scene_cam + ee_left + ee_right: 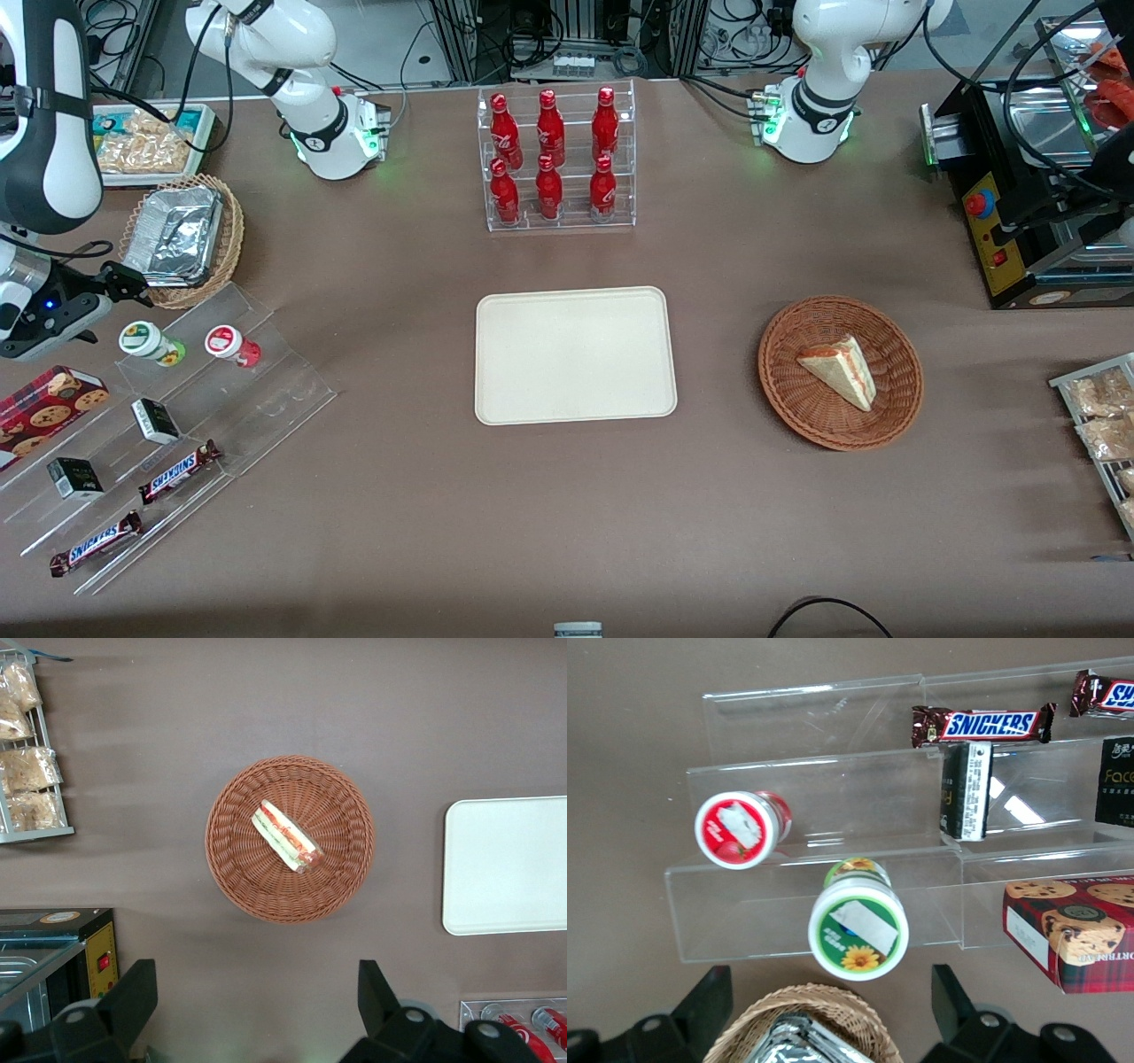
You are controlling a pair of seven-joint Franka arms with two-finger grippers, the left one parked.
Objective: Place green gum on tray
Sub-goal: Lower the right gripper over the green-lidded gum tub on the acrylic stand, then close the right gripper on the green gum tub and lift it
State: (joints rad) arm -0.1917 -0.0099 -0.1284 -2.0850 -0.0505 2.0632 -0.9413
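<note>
A brown cloth-covered table fills the scene, with cables and machine frames past its far edge. The tray (pixel 576 354) lies bare at the middle of the table, just nearer the front camera than a clear rack of red bottles (pixel 556 158). The green gum (pixel 151 343) stands upright on the top step of a clear stepped stand (pixel 257 390) toward the working arm's end of the table, close beside the red gum (pixel 232 346) but apart from it; both are well apart from the tray. The gripper (pixel 124 283) hangs above the edge of a wicker basket of foil (pixel 182 239), near the green gum and slightly farther from the front camera than it, released, with its fingers (pixel 700 1001) spread wide and nothing between them. The approach seems to be the step in hand: the gum is not yet grasped. The next move likely calls for centring over the white lid and descending without knocking the red gum beside it. In the front view the arm runs off the frame edge, and the green gum's lower body is hard to make out in the wrist view, since the lid hides most of it.
</note>
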